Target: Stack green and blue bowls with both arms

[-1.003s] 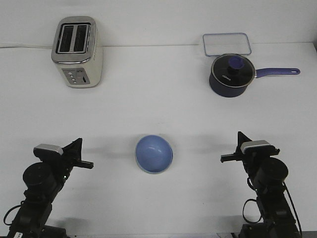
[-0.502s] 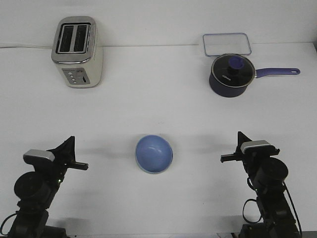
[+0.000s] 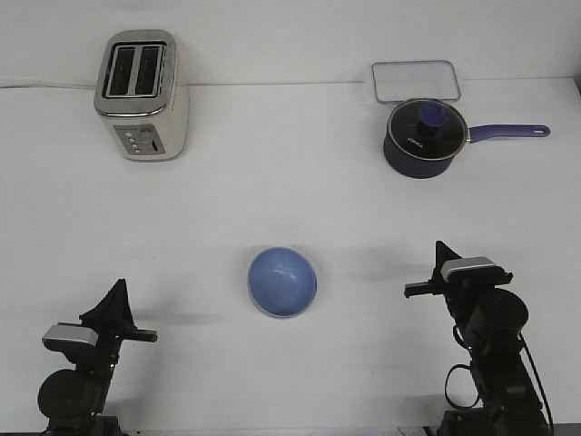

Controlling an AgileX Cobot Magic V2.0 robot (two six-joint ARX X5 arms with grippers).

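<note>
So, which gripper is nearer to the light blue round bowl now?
Right. The right gripper sits level with the light blue round bowl, to its right. The left gripper is lower left, farther off.

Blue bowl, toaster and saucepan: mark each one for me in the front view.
blue bowl (image 3: 282,281), front view, middle of its inside.
toaster (image 3: 142,94), front view, top face between the slots and the front panel.
saucepan (image 3: 425,129), front view, on the lid.

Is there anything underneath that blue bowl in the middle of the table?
A thin pale rim peeks out along the lower edge of the blue bowl, so another bowl may sit beneath it. The blue bowl covers the rest, so its colour and shape cannot be told.
</note>
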